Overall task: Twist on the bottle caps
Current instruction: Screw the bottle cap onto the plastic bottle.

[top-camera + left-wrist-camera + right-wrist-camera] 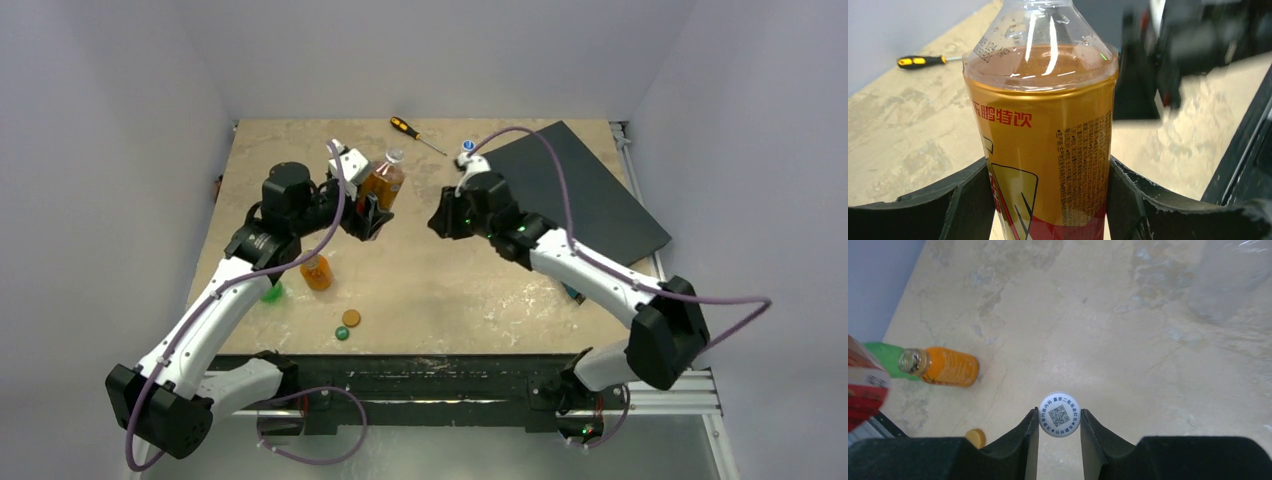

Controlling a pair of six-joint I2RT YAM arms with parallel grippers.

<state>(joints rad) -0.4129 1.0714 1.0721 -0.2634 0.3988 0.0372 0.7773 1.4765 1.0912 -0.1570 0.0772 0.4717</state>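
The white cap [1059,414] sits pinched edge-on between the two fingers of the right claw [1058,421], its printed top facing the wrist camera. The claw is closed on it to about the cap's own width and is carried above the bare desk [480,290].

The amber bottle [1043,125] it seems meant for is clamped around its labelled body by the left claw [1047,175], one finger on each side, with the neck up. In the top view its long axis runs from the claw toward the far edge, tipped a little that way. The left wrist view cuts off the very top, so I cannot say for certain that the mouth is bare, though no coloured cap shows there from above.

The coming move turns on one relation. The cap lies to the right of the bottle's neck, near it but apart, clearly nearer the front edge of the desk. My judgement is that the right arm has to carry the cap leftward and turn its open side down the neck's axis before twisting.

Further out, an orange bottle [943,366] stands upright with an open mouth. A green bottle [883,357] stands just to its left, slightly nearer the front. An orange cap [351,318] and a green cap [343,333] lie near the front edge. A blue cap [469,146] and a screwdriver [415,133] rest near the far edge, beside a dark mat [590,190].
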